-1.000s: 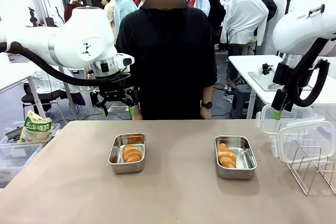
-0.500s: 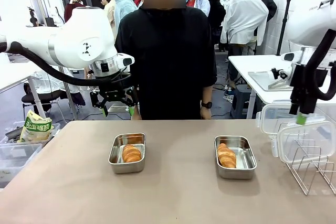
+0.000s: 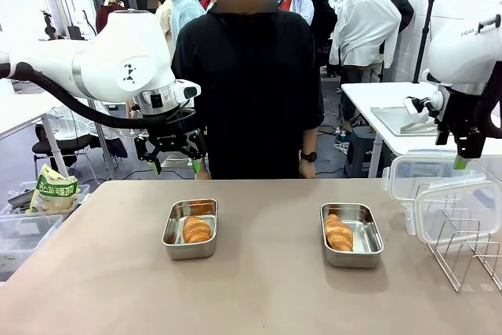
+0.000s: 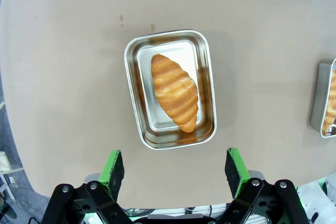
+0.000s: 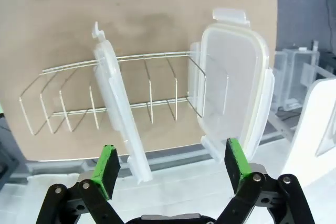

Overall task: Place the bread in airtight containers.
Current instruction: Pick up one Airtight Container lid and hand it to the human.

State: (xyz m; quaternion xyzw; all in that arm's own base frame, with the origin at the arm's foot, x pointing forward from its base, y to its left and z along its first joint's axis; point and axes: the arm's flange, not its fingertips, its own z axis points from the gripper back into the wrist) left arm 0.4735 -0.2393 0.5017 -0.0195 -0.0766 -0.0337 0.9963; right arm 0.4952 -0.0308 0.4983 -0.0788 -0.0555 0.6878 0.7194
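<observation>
One roll [image 3: 196, 230] lies in the left box [image 3: 190, 252], a second roll [image 3: 338, 233] in the right box [image 3: 354, 260], both on the counter [image 3: 267, 296]. We judge lidding is the step in hand. Our right claw [image 5: 170, 167] hangs spread over the rack [image 5: 150, 100] and must next pinch a lid's edge. The right wrist view shows the lids [image 5: 236, 82] standing there. The left wrist view shows our left claw [image 4: 174, 163] spread above the left box.

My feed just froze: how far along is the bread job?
Done: bread in the left container, bread in the right container. In hand: nothing; left hand and right hand open, right above the lids in the rack. Left: fit both lids.
</observation>
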